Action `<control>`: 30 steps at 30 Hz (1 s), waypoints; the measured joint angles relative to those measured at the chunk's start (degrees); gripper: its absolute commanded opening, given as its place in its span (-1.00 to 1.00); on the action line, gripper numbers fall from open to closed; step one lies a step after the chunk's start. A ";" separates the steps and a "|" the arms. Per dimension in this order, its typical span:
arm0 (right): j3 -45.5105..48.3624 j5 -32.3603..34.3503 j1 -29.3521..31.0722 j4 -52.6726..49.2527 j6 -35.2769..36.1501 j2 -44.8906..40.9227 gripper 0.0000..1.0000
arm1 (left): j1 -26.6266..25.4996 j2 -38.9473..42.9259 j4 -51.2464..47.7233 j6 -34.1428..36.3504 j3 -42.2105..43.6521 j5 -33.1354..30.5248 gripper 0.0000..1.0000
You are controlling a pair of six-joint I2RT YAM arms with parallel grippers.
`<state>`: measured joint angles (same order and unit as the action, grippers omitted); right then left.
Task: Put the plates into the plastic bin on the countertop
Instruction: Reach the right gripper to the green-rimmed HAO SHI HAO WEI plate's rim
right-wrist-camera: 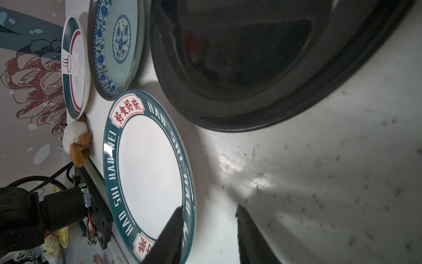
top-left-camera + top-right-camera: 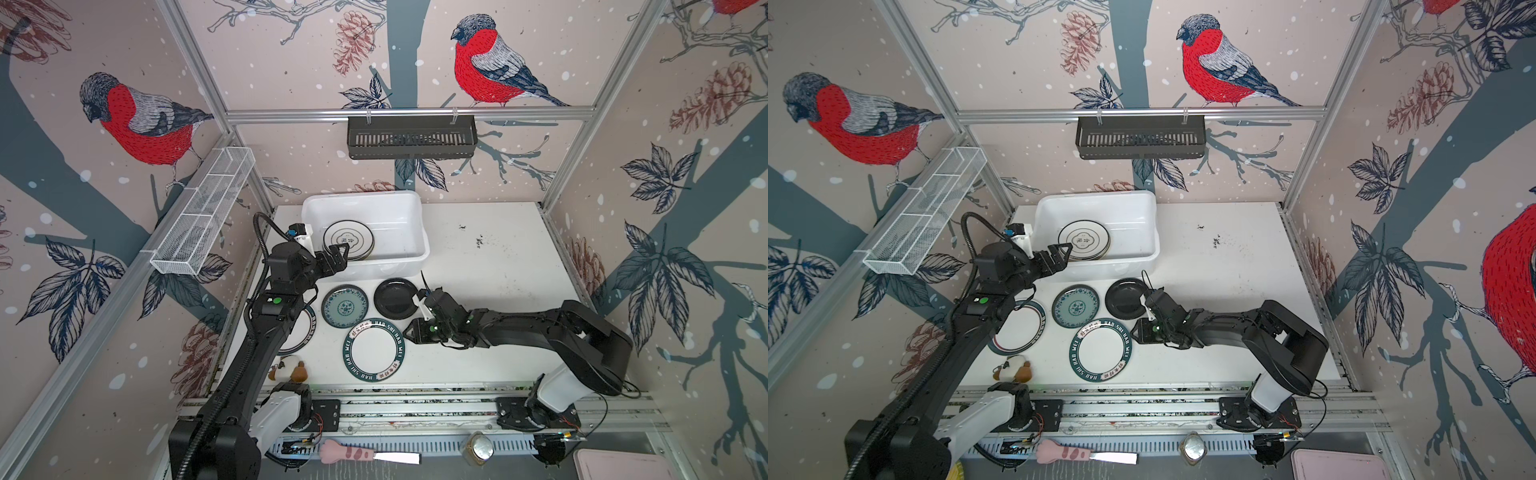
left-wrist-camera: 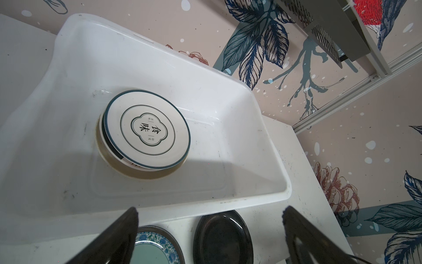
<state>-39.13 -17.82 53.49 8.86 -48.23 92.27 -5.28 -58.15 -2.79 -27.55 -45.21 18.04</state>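
Pickup in hand: right gripper (image 1: 207,206), unclenched, straddles the rim of the lettered plate (image 2: 374,354) in front of the bin (image 2: 419,232), left gripper (image 3: 210,207) released above its near wall; next needs a firm clench, then lift.

White bin (image 2: 401,220); black plate (image 2: 392,297); teal floral plate (image 2: 345,306); teal-rimmed lettered plate (image 2: 374,350).

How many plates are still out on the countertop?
4: black plate and teal patterned plate before the plastic bin; HAO SHI HAO WEI plate nearer; red-striped plate half under the left arm, which could hide more.
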 measured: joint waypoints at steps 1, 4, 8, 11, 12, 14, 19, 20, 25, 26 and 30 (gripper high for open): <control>-0.37 -0.02 0.17 -0.02 0.00 0.39 -0.45 | 0.00 0.00 0.20 -0.11 0.07 0.13 0.95; -1.44 -0.26 0.59 -0.33 0.02 1.70 -0.46 | 0.00 0.00 0.87 -0.76 0.28 1.16 0.95; -2.60 -0.61 0.79 -1.42 0.04 3.17 -0.48 | -0.04 -0.26 1.27 -1.03 0.35 1.49 0.95; -3.15 -0.92 0.87 -1.90 0.09 3.74 -0.48 | -0.04 -0.61 1.73 -1.16 0.87 1.66 0.95; -3.28 -1.03 0.87 -1.92 0.17 3.98 -0.49 | -0.04 -0.70 1.73 -1.16 1.01 1.75 0.95; -3.52 -1.36 0.90 -1.95 0.24 4.48 -0.52 | -0.04 -0.81 1.95 -1.18 1.11 1.86 0.95; -4.94 -1.73 1.22 -2.62 0.26 5.79 -0.62 | -0.04 -1.16 2.54 -1.18 1.36 1.88 0.95; -5.27 -1.73 1.44 -2.80 0.26 6.03 -0.63 | -0.04 -1.22 2.54 -1.18 1.36 1.88 0.95; -6.27 -1.73 1.92 -3.58 0.37 6.69 -0.78 | -0.04 -1.33 2.54 -1.14 1.38 1.81 0.95; -6.40 -1.84 1.92 -3.74 0.42 6.69 -0.80 | -0.04 -1.33 2.56 -1.14 1.42 1.77 0.95; -6.99 -2.14 1.92 -3.96 0.42 6.67 -0.90 | -0.04 -1.46 2.54 -1.11 1.53 1.55 0.95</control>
<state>-46.13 -19.97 55.42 4.91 -47.81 98.94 -5.32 -59.61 -0.25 -28.67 -43.68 19.59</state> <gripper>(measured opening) 0.104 0.976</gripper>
